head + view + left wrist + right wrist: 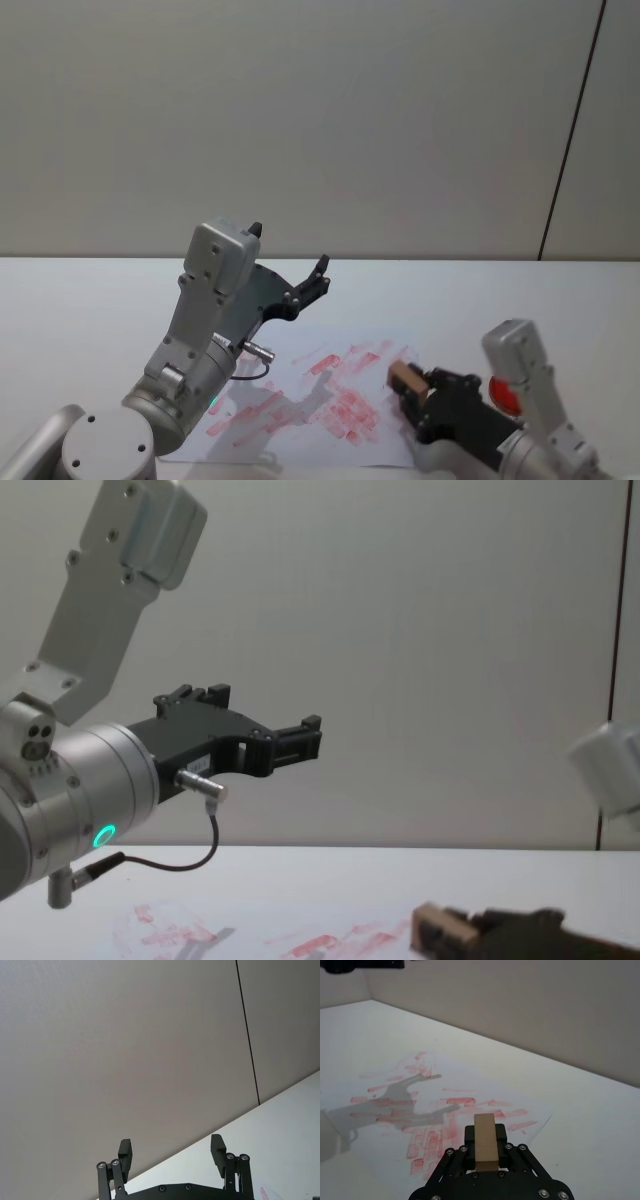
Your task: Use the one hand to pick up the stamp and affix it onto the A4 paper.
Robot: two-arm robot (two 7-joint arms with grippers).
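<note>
Clamped on the stamp point(485, 1142), the right end effector point(412, 392) should press it squarely onto bare A4 paper point(290, 352); the left end effector point(170, 1147) idles raised at the left, fingers spread.

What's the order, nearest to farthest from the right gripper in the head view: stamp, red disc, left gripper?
1. stamp, clamped in the right gripper.
2. red disc, on the table to its right.
3. left gripper, raised and open, off to the left.

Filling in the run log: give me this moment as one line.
right gripper: shut on stamp, by A4 paper right edge, contact unclear | left gripper: open, raised, idle | red disc: right of the stamp
</note>
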